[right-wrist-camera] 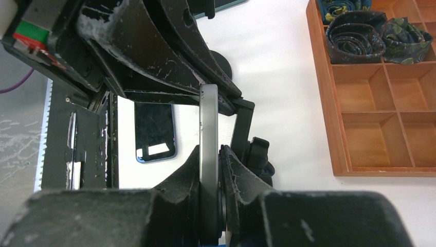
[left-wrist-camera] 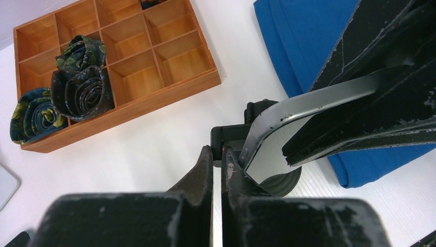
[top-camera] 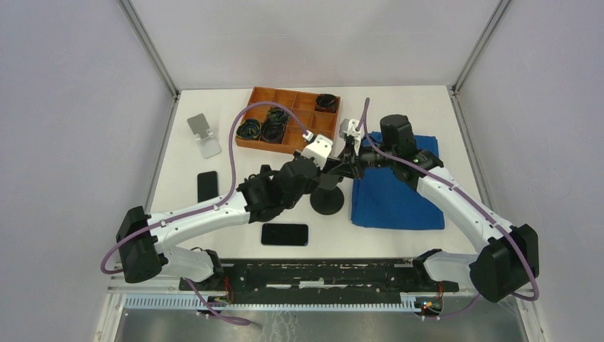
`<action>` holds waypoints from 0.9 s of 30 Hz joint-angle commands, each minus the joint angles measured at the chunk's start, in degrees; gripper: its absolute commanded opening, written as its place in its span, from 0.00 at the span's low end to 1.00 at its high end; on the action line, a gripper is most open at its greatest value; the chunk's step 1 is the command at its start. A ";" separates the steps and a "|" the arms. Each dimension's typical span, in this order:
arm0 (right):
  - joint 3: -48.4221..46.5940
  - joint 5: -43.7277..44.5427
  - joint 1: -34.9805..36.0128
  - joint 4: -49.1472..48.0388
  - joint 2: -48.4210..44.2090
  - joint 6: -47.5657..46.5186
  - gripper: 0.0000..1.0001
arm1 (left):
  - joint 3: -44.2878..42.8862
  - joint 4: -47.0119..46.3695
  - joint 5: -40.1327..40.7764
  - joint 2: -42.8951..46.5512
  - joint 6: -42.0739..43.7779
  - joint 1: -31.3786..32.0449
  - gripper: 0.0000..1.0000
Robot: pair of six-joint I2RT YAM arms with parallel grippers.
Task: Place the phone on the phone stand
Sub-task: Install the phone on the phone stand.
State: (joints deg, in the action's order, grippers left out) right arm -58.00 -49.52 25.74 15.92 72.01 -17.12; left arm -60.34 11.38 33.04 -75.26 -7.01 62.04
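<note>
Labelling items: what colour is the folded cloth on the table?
Blue; the cloth shows best in the top external view.

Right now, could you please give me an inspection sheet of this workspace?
Surface: white table.
Job's things: phone held at the black phone stand; seating unclear.
Clutter: wooden tray with rolled ties, blue cloth, silver stand, loose phone, second loose phone.
Grippers: right gripper shut on phone; left gripper shut beside the stand.
Cables: purple cable arcs over the tray.
Surroundings: grey walls.
</note>
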 commanded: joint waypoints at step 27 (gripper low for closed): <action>1.44 20.71 -6.59 4.21 3.13 4.80 0.00 | 3.95 -0.23 8.53 6.27 6.65 -0.98 0.02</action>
State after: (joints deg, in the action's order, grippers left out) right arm -58.06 -49.54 24.88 15.53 72.31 -13.04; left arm -56.60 5.65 33.01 -73.76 -4.34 61.93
